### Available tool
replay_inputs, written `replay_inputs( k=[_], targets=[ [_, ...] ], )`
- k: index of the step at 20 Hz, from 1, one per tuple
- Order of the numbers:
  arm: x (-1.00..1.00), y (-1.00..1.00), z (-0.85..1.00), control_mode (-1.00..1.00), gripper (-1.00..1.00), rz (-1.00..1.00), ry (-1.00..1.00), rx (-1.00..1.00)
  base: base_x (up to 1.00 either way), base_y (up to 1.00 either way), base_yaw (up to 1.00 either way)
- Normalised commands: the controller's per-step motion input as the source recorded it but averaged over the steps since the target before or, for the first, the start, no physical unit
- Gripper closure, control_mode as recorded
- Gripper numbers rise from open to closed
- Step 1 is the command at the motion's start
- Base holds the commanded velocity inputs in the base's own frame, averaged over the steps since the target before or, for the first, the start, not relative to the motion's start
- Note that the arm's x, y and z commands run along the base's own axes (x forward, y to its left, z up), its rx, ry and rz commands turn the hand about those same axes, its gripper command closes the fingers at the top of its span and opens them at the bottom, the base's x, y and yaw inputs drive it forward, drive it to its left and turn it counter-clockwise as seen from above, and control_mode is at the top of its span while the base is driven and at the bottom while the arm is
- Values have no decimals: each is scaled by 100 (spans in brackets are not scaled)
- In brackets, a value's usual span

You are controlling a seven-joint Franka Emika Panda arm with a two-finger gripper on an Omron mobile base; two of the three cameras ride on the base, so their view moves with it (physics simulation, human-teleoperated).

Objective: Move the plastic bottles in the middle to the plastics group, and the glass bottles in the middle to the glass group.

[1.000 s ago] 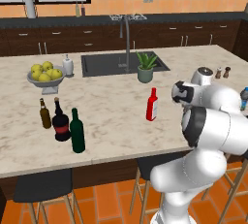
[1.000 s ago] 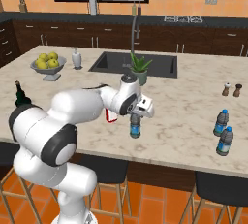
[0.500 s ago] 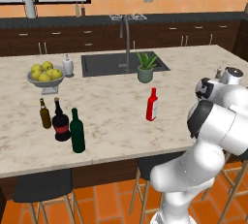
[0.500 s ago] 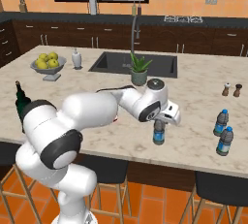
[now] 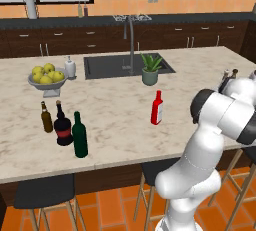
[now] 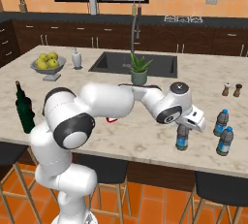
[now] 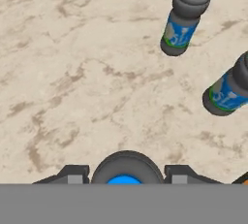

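Observation:
My gripper [image 6: 184,127] is shut on the upper part of a small dark water bottle [image 6: 182,139] with a blue label, held upright low over the counter's right part. In the hand view its dark top [image 7: 125,169] sits between my fingertips [image 7: 73,174]. Two similar water bottles [image 6: 221,122] [image 6: 224,141] of the plastics group stand just right of it, also seen from the hand [image 7: 186,17] [image 7: 228,92]. The red bottle [image 5: 157,108] stands mid-counter. The tall green bottle [image 5: 79,135] stands beside the squat black bottle [image 5: 63,125] and the amber bottle [image 5: 46,117] at the left.
Salt and pepper shakers [image 6: 231,89] stand behind the water bottles. A potted plant [image 6: 139,70] sits by the sink [image 5: 125,66]. A fruit bowl [image 5: 46,77] and a white soap dispenser [image 5: 70,68] are at the back left. Stools line the counter's near edge.
My arm has swung right across the counter, carrying the water bottle from beside the red bottle to just left of the two water bottles.

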Motion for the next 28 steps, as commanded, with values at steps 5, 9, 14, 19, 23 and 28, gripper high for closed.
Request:
replay_inputs(
  k=[5, 9, 14, 19, 23, 28],
  targets=[
    [4, -36, 0, -100, 100, -53, 0, 0, 0, 0, 0],
    [25, -29, -4, -100, 100, -31, 0, 0, 0, 0, 0],
    [14, -25, -23, -100, 100, -7, 0, 0, 0, 0, 0],
    [15, -46, -10, -100, 100, 0, 0, 0, 0, 0, 0],
    [23, -31, 0, -100, 100, 0, 0, 1, 0, 0, 0],
    [12, -23, -2, -100, 100, 0, 0, 1, 0, 0, 0]
  ],
)
